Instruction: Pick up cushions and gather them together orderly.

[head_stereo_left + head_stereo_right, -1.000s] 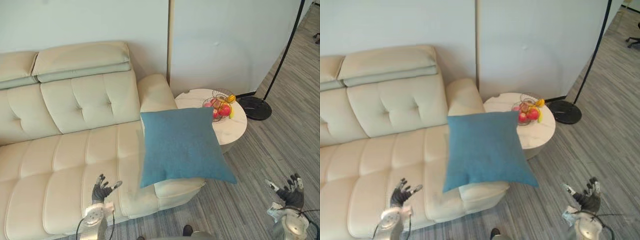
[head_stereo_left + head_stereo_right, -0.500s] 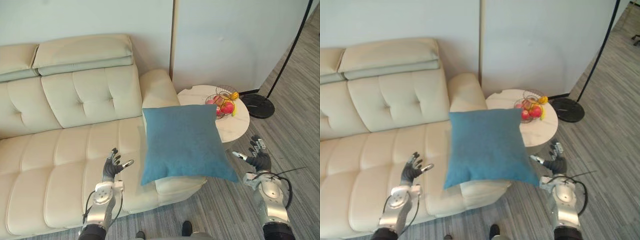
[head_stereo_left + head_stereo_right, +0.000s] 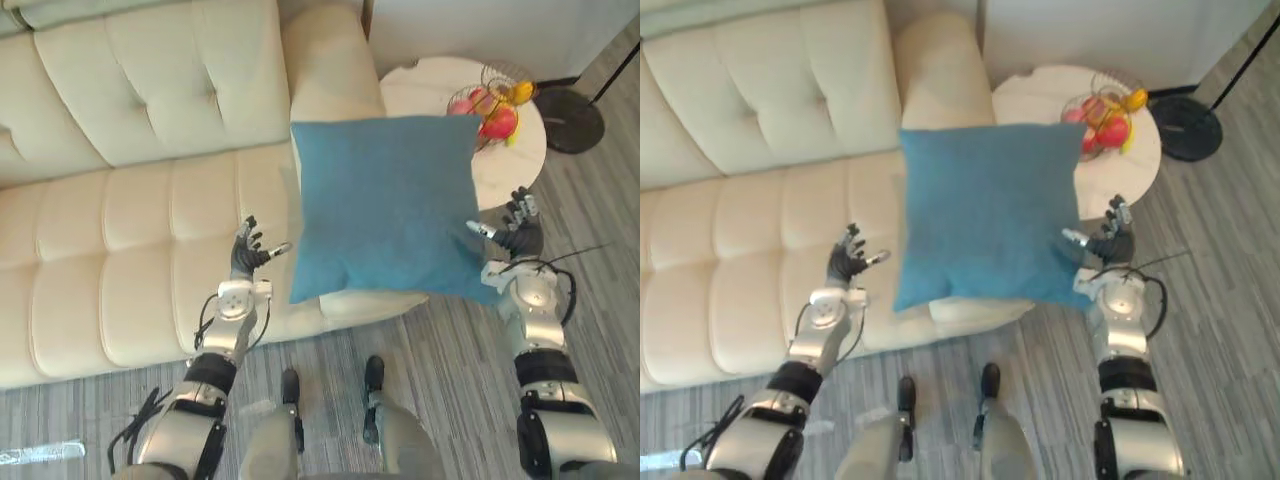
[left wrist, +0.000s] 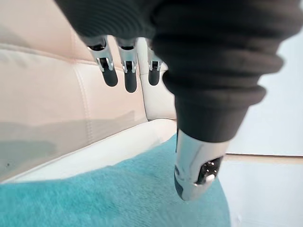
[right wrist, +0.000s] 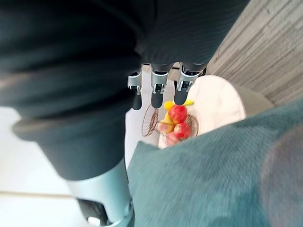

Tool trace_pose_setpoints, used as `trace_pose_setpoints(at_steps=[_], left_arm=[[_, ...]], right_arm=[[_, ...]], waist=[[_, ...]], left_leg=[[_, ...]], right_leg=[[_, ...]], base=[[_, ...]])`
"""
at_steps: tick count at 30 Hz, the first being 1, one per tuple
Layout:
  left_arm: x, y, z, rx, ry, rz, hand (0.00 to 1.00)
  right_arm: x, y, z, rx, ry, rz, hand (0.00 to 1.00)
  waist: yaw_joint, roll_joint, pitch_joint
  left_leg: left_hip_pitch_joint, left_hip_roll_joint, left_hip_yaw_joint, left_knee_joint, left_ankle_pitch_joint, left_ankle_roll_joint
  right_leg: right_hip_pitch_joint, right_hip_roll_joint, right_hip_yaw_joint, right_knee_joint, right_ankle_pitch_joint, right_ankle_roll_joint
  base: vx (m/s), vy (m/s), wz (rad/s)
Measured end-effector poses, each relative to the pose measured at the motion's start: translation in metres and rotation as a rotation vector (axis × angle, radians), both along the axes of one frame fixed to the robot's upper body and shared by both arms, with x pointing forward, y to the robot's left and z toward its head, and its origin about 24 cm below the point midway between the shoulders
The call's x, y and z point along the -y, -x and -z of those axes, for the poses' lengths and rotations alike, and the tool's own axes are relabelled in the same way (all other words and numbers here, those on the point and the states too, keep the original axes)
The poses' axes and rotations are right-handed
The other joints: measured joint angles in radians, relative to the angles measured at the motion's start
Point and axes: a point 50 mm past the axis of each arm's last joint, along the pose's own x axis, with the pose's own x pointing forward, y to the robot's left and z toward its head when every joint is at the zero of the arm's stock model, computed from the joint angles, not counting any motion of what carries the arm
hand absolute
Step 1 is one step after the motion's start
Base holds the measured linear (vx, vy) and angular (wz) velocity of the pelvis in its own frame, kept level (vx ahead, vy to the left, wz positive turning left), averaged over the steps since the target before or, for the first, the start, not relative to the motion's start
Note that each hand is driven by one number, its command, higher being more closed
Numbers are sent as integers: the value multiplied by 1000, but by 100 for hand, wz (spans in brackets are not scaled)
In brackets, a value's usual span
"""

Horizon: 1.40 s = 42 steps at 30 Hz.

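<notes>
A blue square cushion (image 3: 385,205) leans on the right armrest end of the cream sofa (image 3: 130,250), its lower corner hanging past the seat edge. My left hand (image 3: 245,258) hovers open over the seat just left of the cushion's lower left corner, fingers (image 4: 125,78) straight, the cushion's blue cloth (image 4: 118,198) beside the thumb. My right hand (image 3: 518,232) is open at the cushion's lower right corner, between the cushion and the side table; its fingers (image 5: 158,92) are straight just right of the blue cloth (image 5: 208,175).
A round white side table (image 3: 515,165) stands right of the sofa with a wire basket of fruit (image 3: 490,105) on it. A floor lamp's black base (image 3: 570,108) sits beyond it on the grey striped floor. The sofa's armrest (image 3: 325,60) rises behind the cushion.
The camera has tipped down and closer. Both arms have reached forward: the left hand came nearer the cushion's left edge, the right hand moved to its lower right corner.
</notes>
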Motion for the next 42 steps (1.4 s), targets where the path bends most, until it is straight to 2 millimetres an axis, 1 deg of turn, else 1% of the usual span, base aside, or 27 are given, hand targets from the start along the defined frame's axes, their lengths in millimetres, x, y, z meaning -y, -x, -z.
trace_pose_setpoints(at_steps=[1, 2, 3, 4, 6, 8, 9, 11, 13, 15, 16, 17, 18, 19, 20, 22, 23, 24, 28, 29, 30, 32, 33, 38, 42], left_arm=[[-1, -2, -2, 5, -4, -1, 0], [-2, -8, -11, 22, -15, -4, 0], [-3, -14, -22, 49, -26, -8, 0], [-3, -15, -25, 57, -28, -9, 0], [-3, -23, -41, 95, -36, -17, 0], [-1, -26, -46, 109, -35, -12, 0], [1, -28, -52, 123, -35, -7, 0], [3, -29, -55, 131, -33, -3, 0], [10, -34, -63, 146, -31, 17, 0], [13, -37, -70, 161, -39, 26, 0], [21, -40, -78, 175, -45, 45, 0], [23, -41, -79, 178, -47, 51, 0], [30, -42, -82, 182, -44, 70, 0], [38, -44, -81, 173, -46, 89, 0], [40, -44, -80, 168, -46, 93, 0], [55, -44, -70, 126, -36, 121, 0], [58, -44, -69, 121, -38, 128, 0], [65, -44, -67, 111, -34, 141, 0], [72, -44, -62, 93, -38, 145, 0], [76, -43, -57, 71, -44, 154, 0], [77, -42, -55, 64, -48, 159, 100], [88, -40, -49, 45, -60, 189, 100], [92, -39, -48, 43, -62, 199, 100], [92, -39, -52, 62, -51, 179, 100], [95, -38, -62, 108, -13, 176, 100]], right_arm=[[0, -1, -1, 2, -4, 2, 0], [0, -4, -5, 10, -10, 6, 0], [-1, -9, -10, 19, -15, 4, 0], [-2, -10, -12, 23, -15, 3, 0], [-6, -15, -22, 53, -19, -12, 0], [-8, -17, -25, 69, -42, -15, 0], [-8, -19, -29, 79, -51, -13, 0], [-10, -20, -28, 78, -61, -13, 0], [-13, -23, -23, 59, -78, -18, 0], [-15, -27, -25, 61, -94, -23, 0], [-19, -32, -28, 65, -109, -28, 0], [-21, -33, -28, 64, -110, -33, 0], [-24, -35, -31, 72, -115, -39, 0], [-28, -39, -31, 70, -124, -44, 0], [-29, -40, -32, 70, -129, -45, 0], [-34, -43, -25, 44, -153, -52, 0], [-34, -43, -24, 39, -156, -51, 0], [-37, -44, -19, 24, -174, -54, 0], [-44, -45, -12, 5, -197, -62, 0], [-46, -45, -11, 9, -223, -56, 0], [-46, -45, -11, 11, -225, -54, 100], [-48, -46, -13, 23, -242, -53, 100], [-52, -47, -14, 30, -254, -57, 100], [-52, -48, -16, 49, -275, -55, 100], [-52, -47, -18, 67, -291, -54, 100]], waist=[[0, 0, 3], [0, 1, 7], [0, 0, 28], [0, 0, 29], [4, -1, 51], [6, -1, 52], [6, -3, 64], [6, -4, 74], [9, -5, 76], [10, -10, 90], [8, -12, 105], [8, -13, 105], [5, -15, 107], [4, -16, 108], [3, -16, 108], [-5, -16, 108], [-7, -16, 108], [-9, -16, 108], [-15, -17, 108], [-17, -18, 109], [-18, -19, 109], [-18, -22, 111], [-17, -29, 115], [-22, -32, 116], [-22, -32, 116]], left_leg=[[-5, 0, -1, 3, 0, 0], [-29, -1, -3, 15, 0, 0], [-35, -1, -3, 22, 1, 0], [-43, -1, -4, 26, 1, 0], [-65, -3, -4, 42, 1, 0], [-90, -3, -4, 52, 1, 1], [-98, -5, -5, 53, 2, 2], [-100, -5, -5, 56, 2, 3], [-131, -5, -5, 70, 2, 3], [-135, -5, -4, 72, 3, 4], [-143, -5, -4, 78, 2, 4], [-148, -5, -3, 79, 2, 4], [-160, -6, -4, 81, 3, 4], [-171, -6, -3, 82, 4, 5], [-173, -6, -3, 82, 4, 5], [-176, -6, -3, 80, 5, 6], [-176, -5, -3, 78, 5, 6], [-178, -5, -4, 73, 9, 7], [-178, -8, -4, 38, 30, 8], [-177, -8, -4, 20, 41, 7], [-174, -8, -4, 13, 45, 7], [-168, -8, -3, -8, 57, 5], [-158, -9, 0, -21, 63, 5], [-151, -8, 0, -38, 74, 3], [-141, -7, 4, -41, 74, 3]], right_leg=[[-4, 0, 0, 1, 1, 0], [-26, -3, -1, 12, 2, -1], [-33, -4, 0, 19, 3, -1], [-39, -5, 0, 21, 3, -1], [-61, -8, 1, 34, 4, -1], [-78, -9, 2, 34, 10, -1], [-86, -10, 3, 34, 13, 0], [-87, -10, 4, 34, 15, -1], [-112, -9, 6, 35, 20, -1], [-119, -9, 12, 34, 24, -1], [-122, -9, 13, 34, 27, 0], [-126, -9, 13, 34, 27, 1], [-137, -8, 15, 32, 32, 2], [-150, -8, 22, 31, 36, 5], [-152, -8, 24, 30, 37, 5], [-154, -7, 30, 25, 41, 6], [-154, -7, 31, 23, 43, 8], [-154, -6, 37, 15, 48, 10], [-154, -7, 45, -17, 66, 16], [-154, -7, 46, -30, 73, 18], [-154, -6, 47, -32, 75, 17], [-155, -6, 58, -40, 81, 19], [-155, -5, 65, -40, 82, 19], [-156, -3, 66, -40, 83, 19], [-146, -2, 76, -50, 90, 26]], base=[[-72, 2, 4], [-53, 1, 3], [-51, 1, 4], [-55, 4, 2], [-49, 5, 1], [-42, 14, 0], [-34, 14, 0], [0, 0, 0], [-42, 9, -1], [-36, 1, -5], [-33, 1, -2], [-41, 1, -3], [-22, -4, -7], [-21, -7, -7], [-5, -11, -7], [0, 0, 0], [0, 0, 0], [0, 0, 0], [-4, -5, 1], [-17, -22, 3], [-19, -32, 3], [-6, -16, -3], [-9, -27, -7], [-4, -12, -1], [5, -9, -2]])
